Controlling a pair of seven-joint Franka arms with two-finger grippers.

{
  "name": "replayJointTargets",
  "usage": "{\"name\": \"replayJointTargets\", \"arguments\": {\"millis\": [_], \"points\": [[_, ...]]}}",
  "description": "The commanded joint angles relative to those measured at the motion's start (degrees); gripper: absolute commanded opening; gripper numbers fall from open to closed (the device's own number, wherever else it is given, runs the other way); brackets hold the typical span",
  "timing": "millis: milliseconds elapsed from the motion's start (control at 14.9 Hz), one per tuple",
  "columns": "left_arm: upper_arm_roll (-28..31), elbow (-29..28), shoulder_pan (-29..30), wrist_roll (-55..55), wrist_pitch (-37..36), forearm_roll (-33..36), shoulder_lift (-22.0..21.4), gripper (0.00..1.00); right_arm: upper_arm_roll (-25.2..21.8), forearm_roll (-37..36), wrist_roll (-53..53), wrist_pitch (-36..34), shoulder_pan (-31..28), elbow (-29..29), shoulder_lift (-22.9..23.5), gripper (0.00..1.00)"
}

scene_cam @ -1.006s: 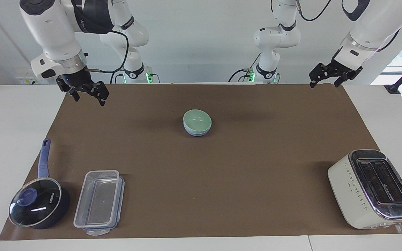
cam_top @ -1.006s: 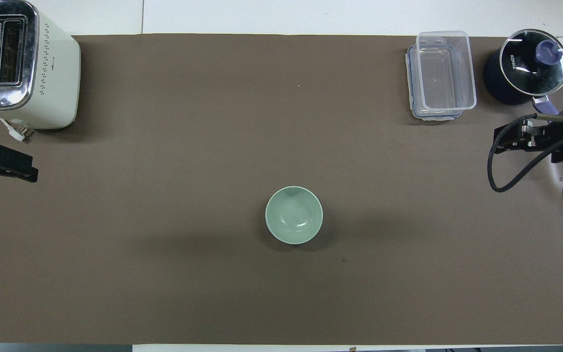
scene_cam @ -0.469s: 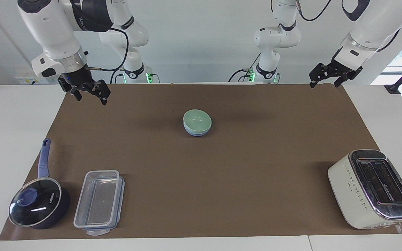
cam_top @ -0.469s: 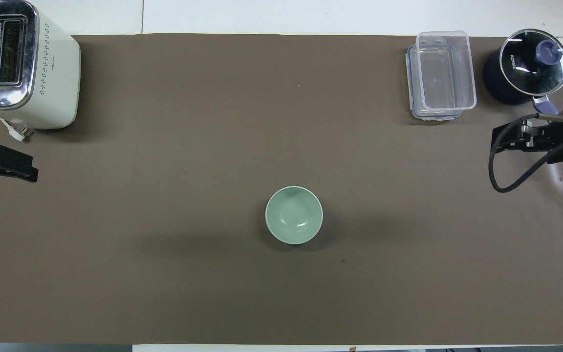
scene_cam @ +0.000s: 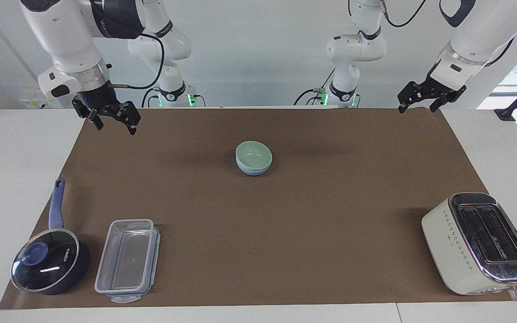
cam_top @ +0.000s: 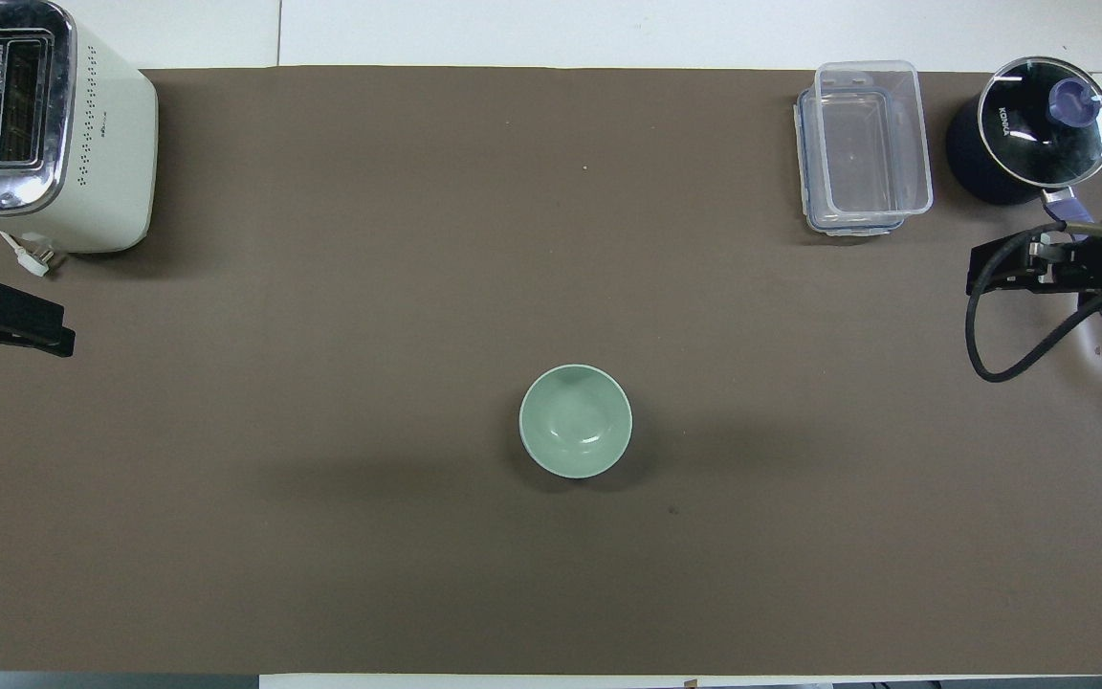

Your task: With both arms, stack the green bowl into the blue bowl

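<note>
The green bowl [scene_cam: 253,154] sits nested inside the blue bowl [scene_cam: 253,170] in the middle of the brown mat, a little nearer to the robots than the mat's middle. In the overhead view the green bowl [cam_top: 575,421] covers nearly all of the blue one. My right gripper [scene_cam: 115,128] is open and empty, in the air over the mat's corner at the right arm's end; it also shows in the overhead view [cam_top: 983,277]. My left gripper [scene_cam: 417,109] is open and empty, raised over the mat's corner at the left arm's end, and waits; it also shows in the overhead view [cam_top: 6,325].
A white toaster [scene_cam: 478,242] stands farthest from the robots at the left arm's end. A clear lidded box [scene_cam: 127,259] and a dark blue saucepan with a glass lid [scene_cam: 47,264] stand at the right arm's end, farther from the robots than the bowls.
My right gripper has hardly moved. The bowls and the left arm have not moved.
</note>
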Motion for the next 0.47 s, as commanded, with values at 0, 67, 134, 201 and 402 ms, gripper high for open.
{"name": "replayJointTargets", "arguments": {"millis": [0,67,134,201,402], "points": [[-0.55,-1.05,0.82,0.29,-0.26,0.34,-1.24,1.0,0.15,0.96,-4.31,-0.24,-0.74,-0.34,-0.73,1.0],[-0.55,-1.05,0.82,0.29,-0.18,0.34,-1.24,1.0,0.06,0.96,-4.5,-0.33,-0.65,-0.34,-0.82,1.0],[-0.55,-1.05,0.82,0.29,-0.26,0.34,-1.24,1.0,0.06,0.96,-4.51,-0.24,-0.65,-0.34,-0.82,1.0],[-0.55,-1.05,0.82,0.29,-0.18,0.34,-1.24,1.0,0.06,0.96,-4.51,-0.16,-0.65,-0.43,-0.82,1.0],[-0.55,-1.05,0.82,0.29,-0.18,0.34,-1.24,1.0,0.06,1.05,-4.33,-0.07,-0.65,-0.52,-0.82,1.0]]}}
